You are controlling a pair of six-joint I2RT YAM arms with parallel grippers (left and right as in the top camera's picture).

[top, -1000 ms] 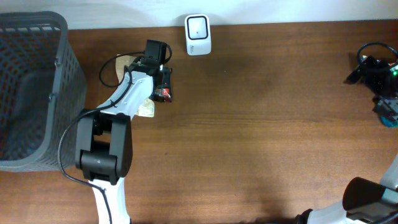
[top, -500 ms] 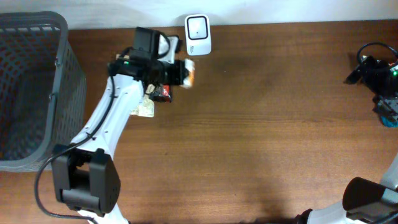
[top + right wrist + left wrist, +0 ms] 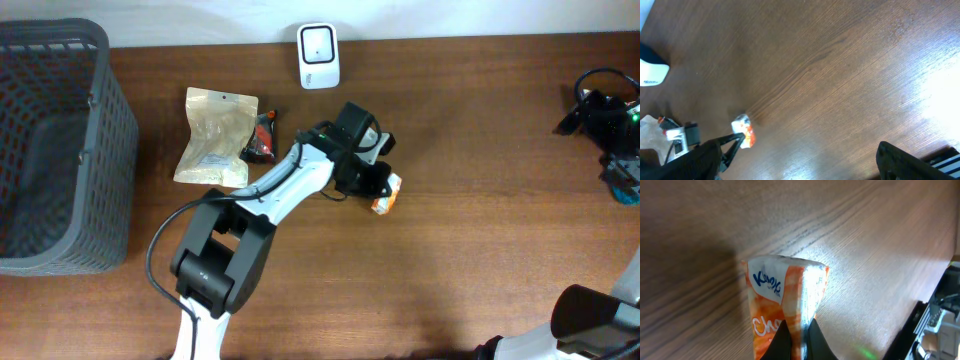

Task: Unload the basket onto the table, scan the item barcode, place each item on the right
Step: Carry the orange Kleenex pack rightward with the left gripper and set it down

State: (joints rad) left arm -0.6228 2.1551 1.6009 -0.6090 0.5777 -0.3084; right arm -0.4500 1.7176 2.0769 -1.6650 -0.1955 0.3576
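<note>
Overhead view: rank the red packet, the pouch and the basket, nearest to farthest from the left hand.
1. Red packet, to the left of the left hand.
2. Pouch, just beyond the packet.
3. Basket, far left.

The left arm (image 3: 290,180) has white links, chunky black joint housings and a thin black cable looping alongside. The left gripper (image 3: 378,188) is black. The right arm (image 3: 612,125) is white and black, with a green light and black cable.
</note>
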